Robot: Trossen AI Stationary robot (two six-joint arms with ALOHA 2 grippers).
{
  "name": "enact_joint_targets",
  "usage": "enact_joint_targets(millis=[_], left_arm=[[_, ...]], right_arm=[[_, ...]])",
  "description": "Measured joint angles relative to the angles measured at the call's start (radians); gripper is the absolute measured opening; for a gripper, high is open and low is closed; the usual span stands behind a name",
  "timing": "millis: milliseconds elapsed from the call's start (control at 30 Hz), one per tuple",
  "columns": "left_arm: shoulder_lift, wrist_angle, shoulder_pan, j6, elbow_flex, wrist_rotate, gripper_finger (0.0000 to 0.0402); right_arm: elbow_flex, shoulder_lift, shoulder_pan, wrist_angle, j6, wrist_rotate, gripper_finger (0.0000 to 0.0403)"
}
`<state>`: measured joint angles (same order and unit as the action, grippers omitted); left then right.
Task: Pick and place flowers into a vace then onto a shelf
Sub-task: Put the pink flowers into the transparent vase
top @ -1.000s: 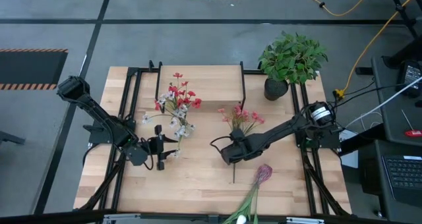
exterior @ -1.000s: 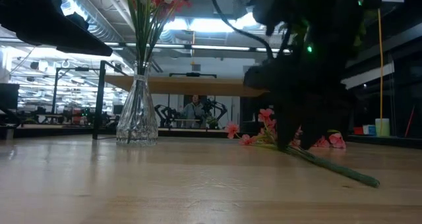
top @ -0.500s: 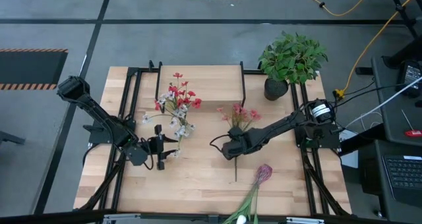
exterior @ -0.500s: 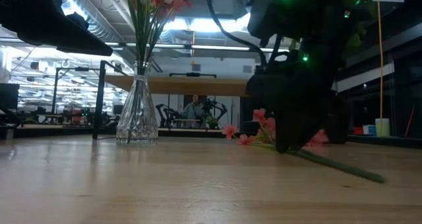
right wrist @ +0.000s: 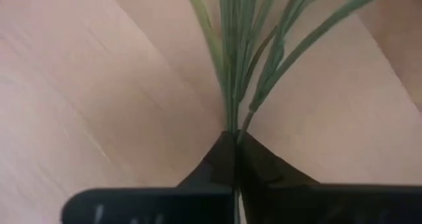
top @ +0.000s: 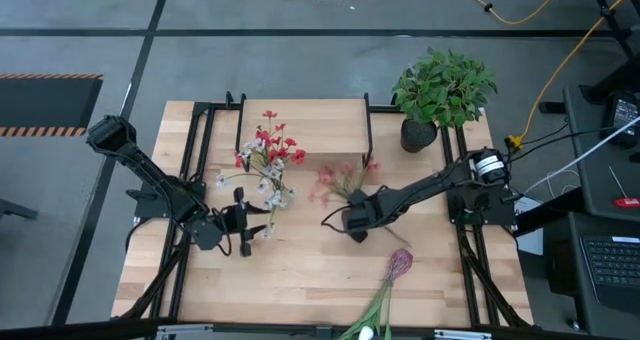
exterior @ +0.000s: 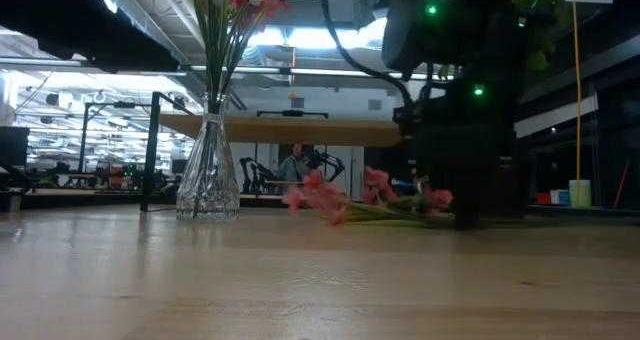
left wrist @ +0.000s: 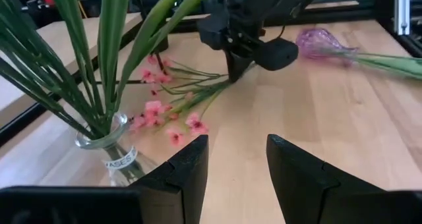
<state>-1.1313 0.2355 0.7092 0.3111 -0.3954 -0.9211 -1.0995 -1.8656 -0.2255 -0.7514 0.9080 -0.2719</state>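
A clear glass vase (exterior: 208, 175) holding red and white flowers (top: 268, 150) stands left of centre, in front of the shelf (top: 300, 125). My left gripper (left wrist: 234, 165) is open just beside the vase (left wrist: 111, 155), which is outside its fingers. A spray of pink flowers (top: 335, 180) lies at the table's middle, and my right gripper (top: 357, 223) is shut on its green stem. A purple flower (top: 400, 262) lies near the front edge. My right gripper pinches the pink spray's green stems (right wrist: 232, 122) between its two shut fingers, just below where they branch. The fingers come steeply from above and lie across the stem. The spray reaches out about level and low over the table (exterior: 330, 198); whether it rests there I cannot tell.
A bushy green plant in a black pot (top: 440, 90) stands at the back right beside the shelf. Black frame rails (top: 195, 160) run along both table sides. The purple flower's long stems (top: 375, 310) reach over the front edge. Bare wood lies between the two grippers.
My right gripper has shut on the pink spray's stem, rolled its wrist and shifted a little toward the far edge. The spray has turned about on the table: its blooms have swung toward the left, toward the vase, and its tail no longer points at the near edge.
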Motion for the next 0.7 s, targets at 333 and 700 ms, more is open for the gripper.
enact_joint_targets(millis=[333, 700], left_arm=[[0.000, 0.016, 0.001, 0.076, 0.000, 0.032, 0.0147], [0.000, 0.041, 0.000, 0.060, 0.000, 0.082, 0.0147]], right_arm=[[0.017, 0.174, 0.054, -0.032, -0.181, -0.044, 0.0002], [0.393, 0.604, 0.025, 0.399, -0.220, -0.082, 0.0000]])
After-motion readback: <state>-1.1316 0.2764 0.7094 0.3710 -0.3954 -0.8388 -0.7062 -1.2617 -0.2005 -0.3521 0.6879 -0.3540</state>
